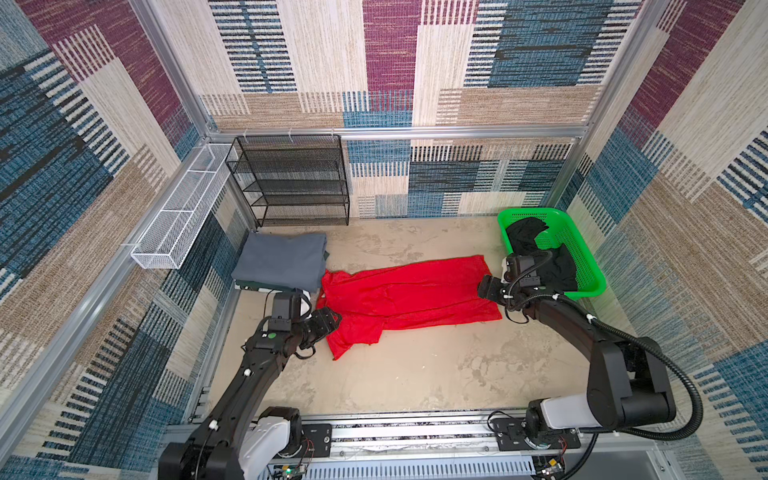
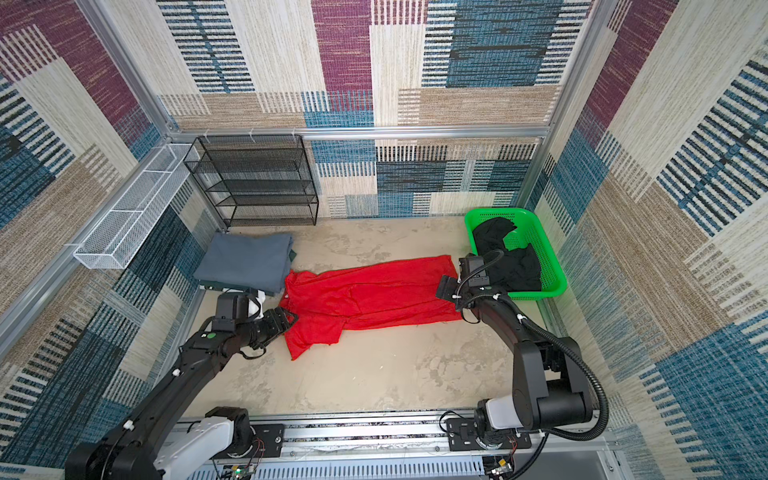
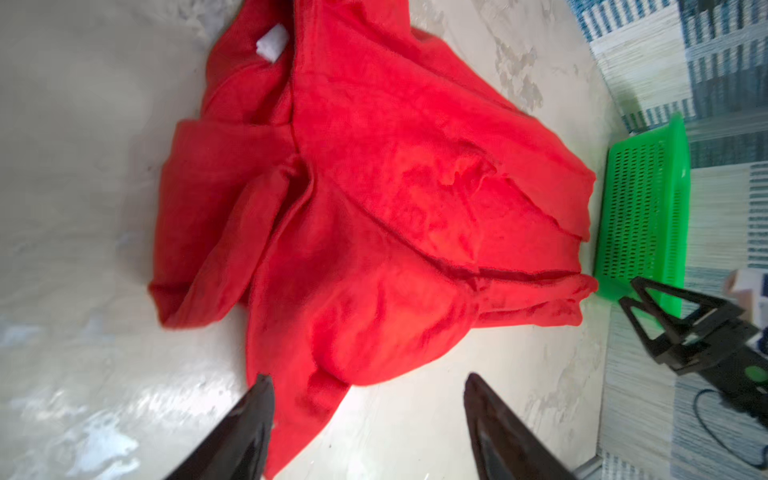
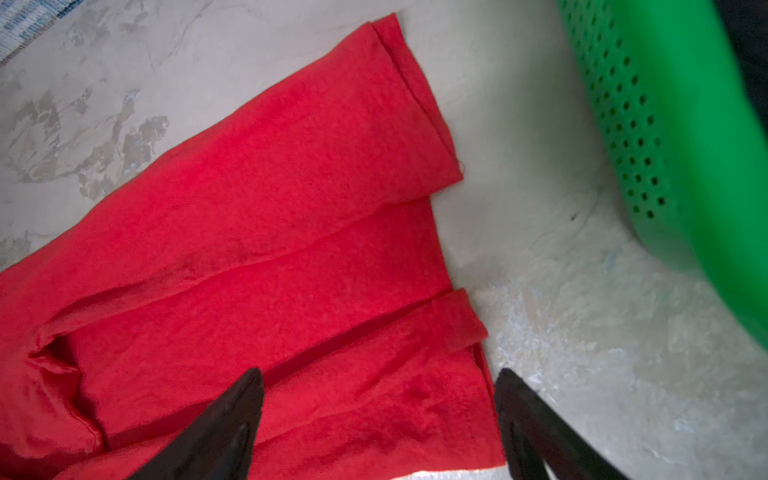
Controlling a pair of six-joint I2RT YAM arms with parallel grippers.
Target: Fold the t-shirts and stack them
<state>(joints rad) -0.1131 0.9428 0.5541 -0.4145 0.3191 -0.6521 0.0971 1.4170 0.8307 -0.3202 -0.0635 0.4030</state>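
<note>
Near strip of tabletop (image 1: pixel 415 374): beige, blotchy; both arms reach over it from the rail.

Mid-table: red t-shirt (image 1: pixel 407 299) lies flat, long axis running L-R, sides folded in to a narrow band. Collar end w/ white label points to the L edge, hem end to the R edge. A sleeve lump sticks out toward the near edge at the collar end.

L gripper (image 1: pixel 334 320) sits low at the collar end, right at the shirt's near-L side. Jaws are wide, nothing pinched. In the wrist view the fingers (image 3: pixel 257 415) stand spread w/ the cloth edge lying btwn them.

R gripper (image 1: pixel 484 286) is at the hem end, over the hem's near corner. Jaws are wide too: one finger (image 4: pixel 232 415) over cloth, the other over table, no grip.

Far L corner: grey t-shirt (image 1: pixel 282 262), folded square, on top of a darker item w/ only its edge showing. Its near-R corner is just beside the red collar.

Far R corner: green basket (image 1: pixel 586 253) w/ black t-shirt (image 1: pixel 528 237) crumpled inside, partly hidden behind the R wrist.

Far edge: black mesh rack (image 1: pixel 291 178) against the back wall, L of centre. White wire tray (image 1: pixel 183 208) hangs on the L wall.
</note>
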